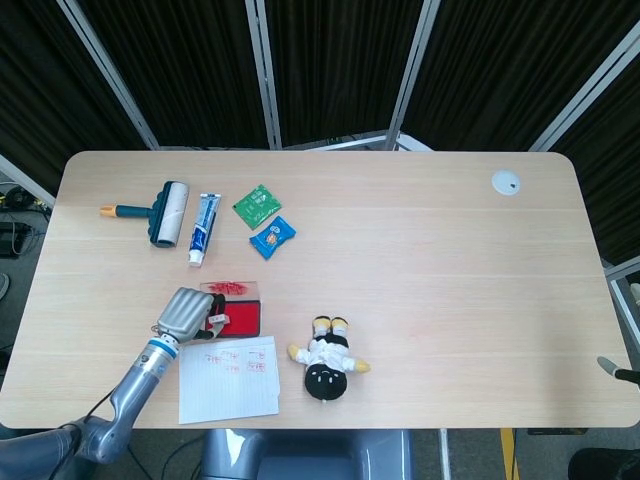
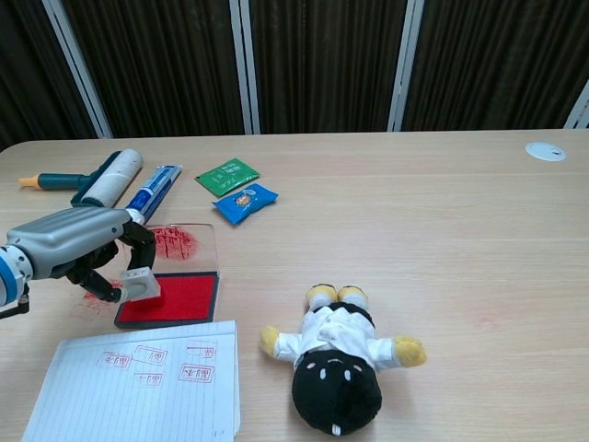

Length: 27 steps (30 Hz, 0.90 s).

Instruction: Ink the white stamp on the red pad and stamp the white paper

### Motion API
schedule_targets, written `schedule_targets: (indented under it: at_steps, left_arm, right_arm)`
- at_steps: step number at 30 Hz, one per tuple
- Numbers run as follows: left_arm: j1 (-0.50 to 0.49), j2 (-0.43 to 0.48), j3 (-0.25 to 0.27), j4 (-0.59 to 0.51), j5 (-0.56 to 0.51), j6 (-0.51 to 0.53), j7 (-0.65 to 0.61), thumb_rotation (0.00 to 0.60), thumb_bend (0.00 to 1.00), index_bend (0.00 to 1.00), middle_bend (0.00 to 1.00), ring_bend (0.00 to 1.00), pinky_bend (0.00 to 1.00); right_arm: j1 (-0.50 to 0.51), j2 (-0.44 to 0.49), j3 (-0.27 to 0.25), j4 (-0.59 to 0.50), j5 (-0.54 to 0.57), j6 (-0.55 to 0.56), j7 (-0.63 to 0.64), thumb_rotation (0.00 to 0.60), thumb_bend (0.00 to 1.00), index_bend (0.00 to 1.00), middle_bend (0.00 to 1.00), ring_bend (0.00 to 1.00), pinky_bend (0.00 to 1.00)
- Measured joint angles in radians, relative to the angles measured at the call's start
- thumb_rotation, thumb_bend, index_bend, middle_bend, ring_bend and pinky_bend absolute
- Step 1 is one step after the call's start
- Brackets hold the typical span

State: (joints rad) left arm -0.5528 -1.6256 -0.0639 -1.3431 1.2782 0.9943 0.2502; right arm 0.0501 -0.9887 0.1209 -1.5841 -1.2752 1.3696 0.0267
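Chest view: the left hand [image 2: 78,249] has its fingers curled round the white stamp [image 2: 141,283], pinching it at the left edge of the red pad [image 2: 175,299]; whether the stamp's face touches the ink cannot be told. The pad's clear lid [image 2: 184,245], smeared red, lies just beyond the hand. The white paper [image 2: 138,391] sits just nearer than the hand and pad, carrying several red stamp marks too small to read. A plush doll lies right of the paper; further out are a blue packet [image 2: 245,202], a green packet [image 2: 226,173], a toothpaste tube [image 2: 154,189] and a lint roller [image 2: 103,177], their print illegible. The right hand is out of sight.
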Motion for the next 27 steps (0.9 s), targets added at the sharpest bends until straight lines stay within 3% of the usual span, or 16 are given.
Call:
schedule_targets:
  at_steps: [12, 20, 27]
  left_arm:
    - [0.046, 0.121, 0.026, -0.222, 0.098, 0.118, -0.026, 0.600, 0.37, 0.57, 0.57, 0.86, 0.86]
    - [0.122, 0.168, 0.115, -0.293, 0.174, 0.199, -0.029, 0.600, 0.37, 0.57, 0.57, 0.86, 0.86]
    - [0.189, 0.192, 0.187, -0.282, 0.228, 0.249, -0.066, 0.600, 0.37, 0.57, 0.57, 0.86, 0.86]
  right_arm:
    - [-0.005, 0.008, 0.000, -0.008, -0.011, 0.009, 0.018, 0.600, 0.00, 0.00, 0.00, 0.00, 0.00]
    - [-0.013, 0.020, -0.003, -0.016, -0.030, 0.025, 0.042, 0.600, 0.00, 0.00, 0.00, 0.00, 0.00]
    - [-0.017, 0.028, -0.008, -0.024, -0.044, 0.030, 0.053, 0.600, 0.00, 0.00, 0.00, 0.00, 0.00]
